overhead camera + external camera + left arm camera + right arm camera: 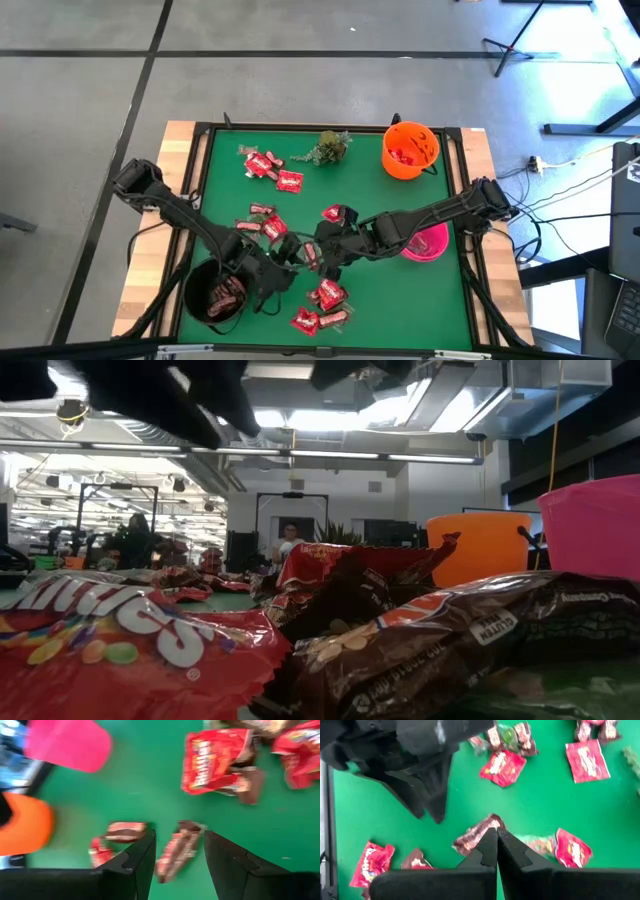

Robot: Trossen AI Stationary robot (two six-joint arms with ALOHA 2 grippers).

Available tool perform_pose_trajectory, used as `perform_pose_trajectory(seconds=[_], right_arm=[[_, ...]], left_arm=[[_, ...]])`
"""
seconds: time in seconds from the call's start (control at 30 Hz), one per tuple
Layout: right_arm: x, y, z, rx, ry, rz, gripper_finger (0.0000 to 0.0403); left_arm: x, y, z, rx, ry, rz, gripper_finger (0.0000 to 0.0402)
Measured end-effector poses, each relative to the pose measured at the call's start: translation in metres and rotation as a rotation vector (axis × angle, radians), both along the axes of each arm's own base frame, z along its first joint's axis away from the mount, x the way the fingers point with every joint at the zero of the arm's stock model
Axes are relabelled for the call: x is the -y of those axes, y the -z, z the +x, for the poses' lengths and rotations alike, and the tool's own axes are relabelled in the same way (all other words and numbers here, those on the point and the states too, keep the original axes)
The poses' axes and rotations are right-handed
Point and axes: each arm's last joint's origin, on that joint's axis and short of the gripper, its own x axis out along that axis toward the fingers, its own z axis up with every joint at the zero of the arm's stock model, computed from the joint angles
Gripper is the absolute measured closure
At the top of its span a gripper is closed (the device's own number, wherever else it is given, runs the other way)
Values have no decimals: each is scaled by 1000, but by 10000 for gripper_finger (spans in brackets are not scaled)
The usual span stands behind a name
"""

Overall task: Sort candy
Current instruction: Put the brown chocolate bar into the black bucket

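Observation:
Red square packets and dark brown-red bars lie scattered on the green mat [390, 310]: one group at the far side [272, 170], one in the middle [265, 220], one near the front [325, 305]. My left gripper [285, 260] is open over the middle of the mat; in its wrist view the gripper [179, 834] has a brown-red bar [175, 855] lying on the mat between its fingers. My right gripper [322, 255] is shut. In its wrist view the gripper [496, 832] stands at the end of another brown bar [472, 836] lying on the mat. My right gripper's shut fingertips [492, 836] stand over one end of the brown bar [487, 823], coming from the table's right. Whether they touch it I cannot tell. The bar lies flat on the mat.
A black bowl [200, 310] at the near left holds brown bars. An orange bowl [395, 170] with red packets stands at the far right, a pink bowl [435, 250] at the right. A green sprig [328, 148] lies at the far side. A person [290, 542] shows in the room behind.

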Motion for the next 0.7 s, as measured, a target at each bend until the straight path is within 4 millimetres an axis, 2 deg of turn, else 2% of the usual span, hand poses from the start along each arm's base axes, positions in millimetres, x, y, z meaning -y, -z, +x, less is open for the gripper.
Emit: perform_pose_trajectory(seconds=[0.2,0.5,0.7], right_arm=[[1,3,-4,-45,23,-2,402],[2,1,-9,-101,9,1,402],[2,1,-9,-104,9,-1,402]], left_arm=[[-8,14,11,-59,25,-10,222],[-27,63,34,-196,6,67,168],[-48,78,44,-235,-62,84,166]])
